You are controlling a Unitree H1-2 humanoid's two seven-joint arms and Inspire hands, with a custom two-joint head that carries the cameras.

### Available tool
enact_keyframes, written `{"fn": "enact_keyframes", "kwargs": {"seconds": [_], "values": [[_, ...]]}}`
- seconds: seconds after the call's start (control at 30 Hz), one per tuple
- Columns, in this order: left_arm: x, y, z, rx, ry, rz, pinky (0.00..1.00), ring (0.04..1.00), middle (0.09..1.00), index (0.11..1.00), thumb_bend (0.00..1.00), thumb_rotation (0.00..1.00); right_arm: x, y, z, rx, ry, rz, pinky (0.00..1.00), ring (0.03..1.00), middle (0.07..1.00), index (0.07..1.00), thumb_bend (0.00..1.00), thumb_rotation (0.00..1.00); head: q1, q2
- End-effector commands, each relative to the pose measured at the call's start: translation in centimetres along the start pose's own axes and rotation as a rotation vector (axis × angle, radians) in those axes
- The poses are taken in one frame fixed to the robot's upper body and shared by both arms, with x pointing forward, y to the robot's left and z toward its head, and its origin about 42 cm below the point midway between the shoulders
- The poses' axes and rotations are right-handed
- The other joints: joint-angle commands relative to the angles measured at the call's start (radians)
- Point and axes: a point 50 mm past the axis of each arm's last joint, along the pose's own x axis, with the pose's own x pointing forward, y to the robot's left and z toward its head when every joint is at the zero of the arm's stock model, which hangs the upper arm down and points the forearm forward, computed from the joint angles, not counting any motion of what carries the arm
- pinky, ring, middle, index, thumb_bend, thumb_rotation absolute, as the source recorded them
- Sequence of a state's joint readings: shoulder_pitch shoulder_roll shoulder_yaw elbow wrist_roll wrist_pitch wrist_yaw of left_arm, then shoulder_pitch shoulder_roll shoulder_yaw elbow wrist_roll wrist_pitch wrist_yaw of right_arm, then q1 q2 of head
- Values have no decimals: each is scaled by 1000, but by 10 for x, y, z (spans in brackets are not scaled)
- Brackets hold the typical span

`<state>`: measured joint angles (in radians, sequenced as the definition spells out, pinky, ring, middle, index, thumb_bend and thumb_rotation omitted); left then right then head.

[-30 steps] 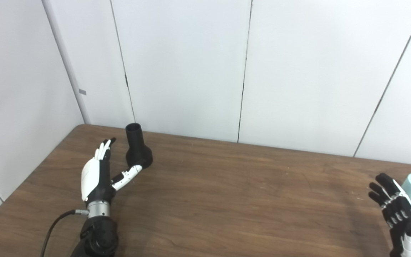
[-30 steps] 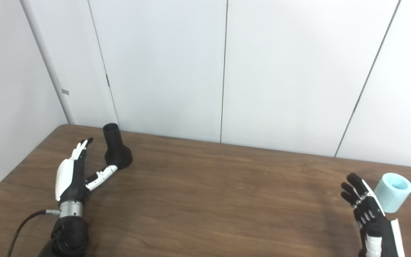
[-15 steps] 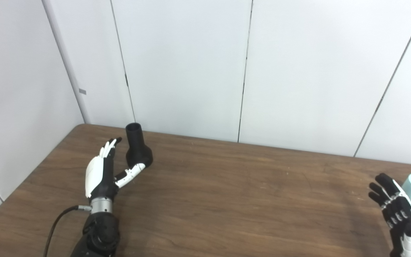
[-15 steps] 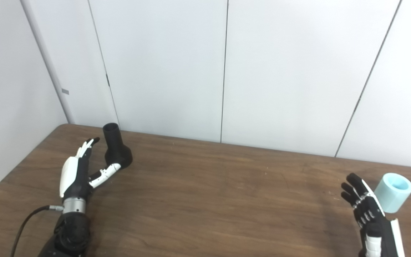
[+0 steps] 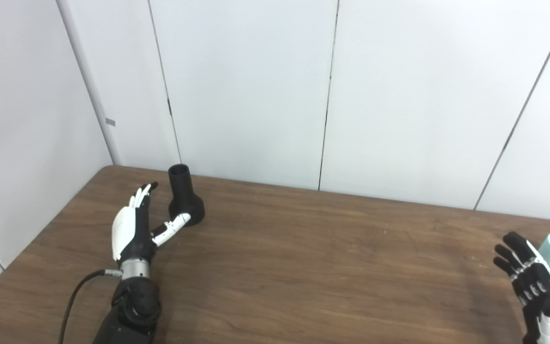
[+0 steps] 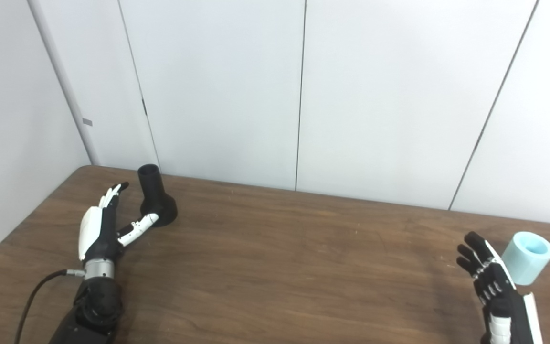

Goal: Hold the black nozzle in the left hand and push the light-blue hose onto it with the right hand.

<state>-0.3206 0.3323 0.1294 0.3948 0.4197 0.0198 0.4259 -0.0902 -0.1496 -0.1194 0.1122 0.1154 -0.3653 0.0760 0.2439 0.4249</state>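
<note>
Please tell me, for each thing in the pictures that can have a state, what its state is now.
black nozzle: stands upright on the table, narrow open end up, not held.
light-blue hose: a short piece standing upright on the table, open end showing, not held.
left hand: open, beside the nozzle.
right hand: open, beside the hose.

The nozzle (image 5: 185,200) stands upright near the table's (image 5: 303,258) far left corner, with the left robot hand (image 5: 134,229) just in front of it, while the hose (image 6: 527,257) sits by the right edge, just behind the right robot hand (image 6: 492,282).
</note>
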Motion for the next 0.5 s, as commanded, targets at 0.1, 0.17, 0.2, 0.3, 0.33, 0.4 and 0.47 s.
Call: {"fn": "enact_keyframes", "kwargs": {"seconds": [0.1, 0.17, 0.2, 0.3, 0.33, 0.4, 0.47], "values": [[23, 7, 19, 3, -70, 39, 1000, 1000, 970, 832, 806, 620, -48, 0, -38, 12, 179, -33, 845, 878, 905, 881, 721, 1000, -2, 2], [23, 5, 22, 2, -76, 26, 1000, 1000, 969, 819, 806, 620, -48, 1, -38, 11, 178, -33, 844, 877, 904, 880, 721, 1000, -4, 4], [24, 4, 23, 2, -80, 19, 1000, 1000, 969, 816, 806, 620, -48, 1, -37, 11, 178, -33, 844, 877, 904, 880, 722, 1000, -4, 4], [25, 0, 28, -1, -97, -5, 1000, 1000, 968, 801, 805, 618, -48, 2, -36, 13, 177, -33, 843, 877, 903, 880, 722, 1000, -6, 6], [26, -1, 29, -2, -102, -11, 1000, 1000, 968, 799, 806, 618, -48, 2, -36, 15, 177, -33, 843, 877, 902, 880, 722, 1000, -6, 6], [26, -3, 32, -5, -107, -20, 1000, 1000, 966, 790, 809, 617, -48, 2, -37, 16, 176, -31, 844, 877, 901, 880, 716, 1000, -8, 8], [28, -4, 35, -8, -110, -26, 1000, 1000, 968, 787, 810, 617, -47, 2, -37, 17, 175, -31, 844, 878, 901, 880, 707, 1000, -8, 9]]}}
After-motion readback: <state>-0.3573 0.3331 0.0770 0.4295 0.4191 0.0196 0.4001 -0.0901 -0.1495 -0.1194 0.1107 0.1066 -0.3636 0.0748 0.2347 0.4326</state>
